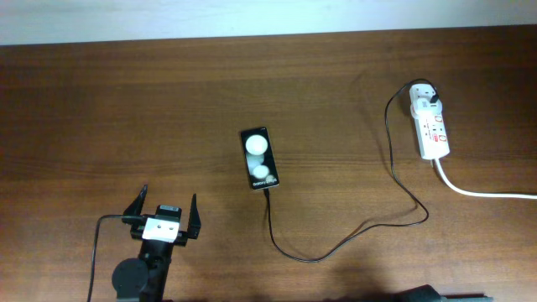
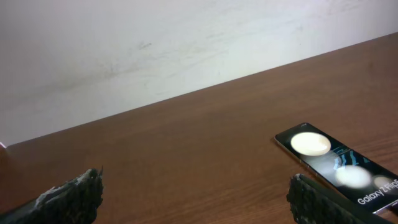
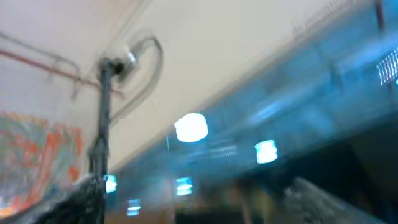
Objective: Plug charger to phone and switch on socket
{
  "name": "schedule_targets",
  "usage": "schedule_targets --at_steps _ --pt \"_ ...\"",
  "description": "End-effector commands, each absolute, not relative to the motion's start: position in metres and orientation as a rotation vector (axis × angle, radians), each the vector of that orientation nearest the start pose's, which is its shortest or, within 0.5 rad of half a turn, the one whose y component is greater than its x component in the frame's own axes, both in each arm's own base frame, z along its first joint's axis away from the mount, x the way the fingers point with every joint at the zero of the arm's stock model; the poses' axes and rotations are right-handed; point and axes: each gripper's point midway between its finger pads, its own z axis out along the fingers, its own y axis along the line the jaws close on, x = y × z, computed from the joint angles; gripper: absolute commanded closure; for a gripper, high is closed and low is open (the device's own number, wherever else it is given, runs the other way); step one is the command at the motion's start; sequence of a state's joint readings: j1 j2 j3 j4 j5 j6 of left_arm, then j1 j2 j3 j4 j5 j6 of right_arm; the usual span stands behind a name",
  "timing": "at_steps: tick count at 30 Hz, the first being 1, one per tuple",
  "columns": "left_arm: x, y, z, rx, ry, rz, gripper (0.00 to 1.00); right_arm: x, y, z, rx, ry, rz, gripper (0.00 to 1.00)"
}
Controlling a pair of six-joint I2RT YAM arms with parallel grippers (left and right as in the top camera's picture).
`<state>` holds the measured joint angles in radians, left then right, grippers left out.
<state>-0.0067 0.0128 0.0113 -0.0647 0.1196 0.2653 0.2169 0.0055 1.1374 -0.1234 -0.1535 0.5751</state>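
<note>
The phone (image 1: 259,158), a black slab with two white circles, lies face up in the middle of the table; it also shows in the left wrist view (image 2: 339,165). The charger cable (image 1: 352,235) runs from the phone's near end in a loop to the white adapter (image 1: 428,99) on the socket (image 1: 434,130), a white power strip at the far right. I cannot tell whether the tip is fully seated. My left gripper (image 1: 169,200) is open and empty, left of and nearer than the phone (image 2: 196,199). My right gripper (image 3: 205,202) points up at the ceiling, blurred, fingers apart.
The thick white cord (image 1: 482,192) runs from the socket off the right edge. A dark part of the right arm (image 1: 424,294) shows at the bottom edge. A white wall (image 2: 155,43) borders the table's far side.
</note>
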Motion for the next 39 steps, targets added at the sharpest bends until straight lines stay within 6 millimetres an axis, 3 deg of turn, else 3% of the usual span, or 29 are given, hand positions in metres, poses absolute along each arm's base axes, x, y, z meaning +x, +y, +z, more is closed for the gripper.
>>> schedule_targets --at_steps 1,3,4,5,7,9,10,13,15,20,23,26,28,30,34,36,39 --pt "0.245 -0.024 0.160 0.305 1.607 0.079 0.01 -0.043 0.006 0.568 0.004 0.517 0.802 0.01" --pt "0.245 -0.024 0.160 0.305 1.607 0.079 0.01 -0.003 -0.002 0.552 0.105 0.554 0.776 0.01" --pt "0.245 -0.024 0.160 0.305 1.607 0.079 0.01 0.037 -0.003 0.530 0.182 0.644 0.747 0.01" --pt "0.245 -0.024 0.160 0.305 1.607 0.079 0.01 0.087 0.001 0.494 0.239 0.767 0.715 0.01" --pt "0.245 -0.024 0.160 0.306 1.607 0.079 0.01 0.152 0.015 0.432 0.277 0.955 0.679 0.01" --pt "0.245 -0.024 0.160 0.305 1.607 0.079 0.01 0.191 0.024 0.386 0.296 1.076 0.655 0.01" --pt "0.245 -0.024 0.160 0.305 1.607 0.079 0.01 0.220 0.030 0.344 0.312 1.175 0.634 0.01" --pt "0.245 -0.024 0.160 0.305 1.607 0.079 0.01 0.256 0.037 0.282 0.337 1.318 0.597 0.01" --pt "0.245 -0.024 0.160 0.305 1.607 0.079 0.01 0.270 0.040 0.255 0.353 1.416 0.570 0.01" --pt "0.245 -0.024 0.160 0.305 1.607 0.079 0.01 0.283 0.043 0.211 0.378 1.589 0.522 0.01" --pt "0.245 -0.024 0.160 0.306 1.607 0.079 0.01 0.280 0.042 0.155 0.409 1.809 0.452 0.01" --pt "0.245 -0.024 0.160 0.305 1.607 0.079 0.01 0.256 0.037 0.081 0.450 2.123 0.335 0.01" --pt "0.245 -0.024 0.160 0.306 1.607 0.079 0.01 0.249 0.026 0.060 0.485 2.204 0.234 0.01" --pt "0.245 -0.024 0.160 0.305 1.607 0.079 0.01 0.249 0.028 0.063 0.475 2.185 0.259 0.01" --pt "0.245 -0.024 0.160 0.305 1.607 0.079 0.01 0.248 0.025 0.081 0.363 1.950 0.286 0.01" --pt "0.245 -0.024 0.160 0.306 1.607 0.079 0.01 0.249 0.024 0.098 0.259 1.892 0.268 0.01" --pt "0.245 -0.024 0.160 0.306 1.607 0.079 0.01 0.250 0.003 0.126 0.260 1.765 0.214 0.01"
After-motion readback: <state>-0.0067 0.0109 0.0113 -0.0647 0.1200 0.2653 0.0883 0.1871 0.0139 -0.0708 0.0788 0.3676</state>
